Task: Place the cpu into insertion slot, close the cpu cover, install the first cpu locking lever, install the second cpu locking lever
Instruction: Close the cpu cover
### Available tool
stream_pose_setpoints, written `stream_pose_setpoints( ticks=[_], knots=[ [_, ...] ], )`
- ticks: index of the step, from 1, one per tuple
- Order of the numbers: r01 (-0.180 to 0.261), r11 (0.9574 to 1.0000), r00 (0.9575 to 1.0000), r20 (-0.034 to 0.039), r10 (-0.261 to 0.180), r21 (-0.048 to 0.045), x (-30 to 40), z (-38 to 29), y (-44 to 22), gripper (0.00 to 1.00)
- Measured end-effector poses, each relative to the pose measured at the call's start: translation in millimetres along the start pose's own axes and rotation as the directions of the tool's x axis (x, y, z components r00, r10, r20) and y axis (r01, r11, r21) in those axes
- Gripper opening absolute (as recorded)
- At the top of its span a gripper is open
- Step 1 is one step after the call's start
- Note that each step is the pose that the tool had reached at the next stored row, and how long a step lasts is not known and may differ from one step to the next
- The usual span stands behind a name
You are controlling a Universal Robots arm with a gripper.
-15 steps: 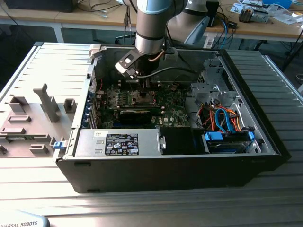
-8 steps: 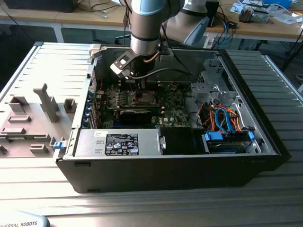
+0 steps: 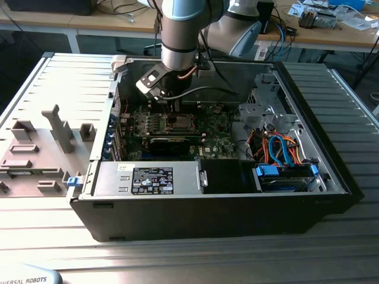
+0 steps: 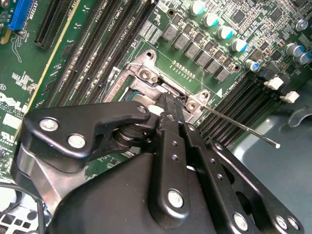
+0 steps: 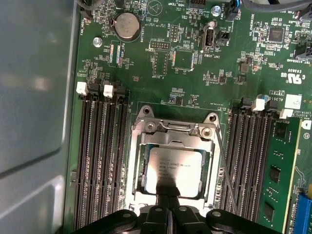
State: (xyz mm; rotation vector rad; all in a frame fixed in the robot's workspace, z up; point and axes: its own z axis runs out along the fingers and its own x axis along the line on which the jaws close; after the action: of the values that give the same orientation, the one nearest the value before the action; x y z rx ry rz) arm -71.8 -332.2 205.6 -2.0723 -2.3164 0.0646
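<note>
The gripper (image 5: pixel 169 191) has its fingers pressed together and holds nothing. Its tips bear on the cpu cover (image 5: pixel 173 130), apparently to press the frame flat. The cpu (image 5: pixel 175 168) lies seated in the socket, mid-motherboard (image 5: pixel 185 58) between the memory slots, framed by the cover's window. One locking lever (image 5: pixel 225 170) looks unlatched beside it.

The silvery square cpu (image 5: pixel 178 168) lies flat in its socket, framed by the lowered metal cpu cover (image 5: pixel 139 165), with a thin locking lever (image 5: pixel 226 170) alongside.
</note>
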Motion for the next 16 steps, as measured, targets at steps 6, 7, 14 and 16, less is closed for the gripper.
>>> stream_pose_setpoints(
  ticks=[6,7,14,16],
  knots=[
    [0.0,1.0,1.0,0.0001,0.0,-0.0003,-1.2,-0.7,10.6,0.11],
    [0.0,1.0,1.0,-0.0001,0.0,0.0001,-1.7,-1.2,15.6,0.11],
    [0.0,1.0,1.0,0.0001,0.0,0.0009,-2.8,-6.9,24.6,0.11],
    [0.0,1.0,1.0,0.0002,0.0,0.0009,-2.9,-9.1,25.4,0.11]
  ],
)
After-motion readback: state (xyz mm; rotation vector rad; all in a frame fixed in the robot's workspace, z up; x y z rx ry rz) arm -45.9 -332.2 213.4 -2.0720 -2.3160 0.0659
